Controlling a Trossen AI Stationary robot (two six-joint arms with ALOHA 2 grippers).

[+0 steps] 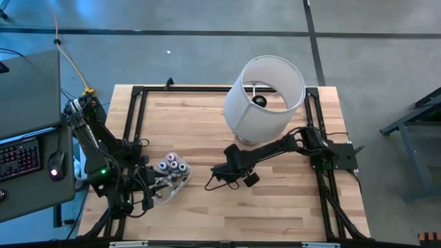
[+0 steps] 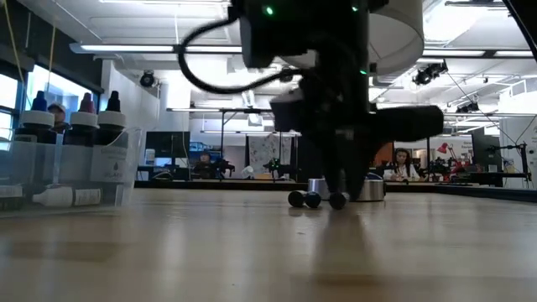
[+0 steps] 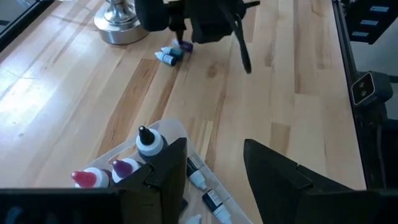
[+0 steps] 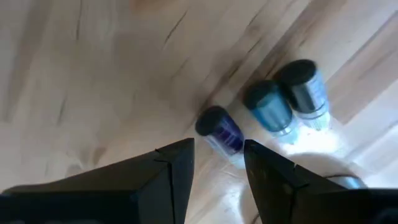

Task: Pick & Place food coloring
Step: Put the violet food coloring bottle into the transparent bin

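Three tiny food coloring bottles lie on their sides close together on the wood: a purple-capped one, a teal-capped one and a blue-grey-capped one. My right gripper points down just above them, open, a finger on either side of the purple-capped bottle, apart from it. More bottles stand and lie in the clear plastic tub at the table's left. My left gripper is open over the tub. In the high view the right gripper hides the three bottles.
A lamp with a big white shade and a shiny metal base stands just beyond the three bottles, toward the far edge. Bare wood lies between the tub and the right gripper. A black frame runs round the table.
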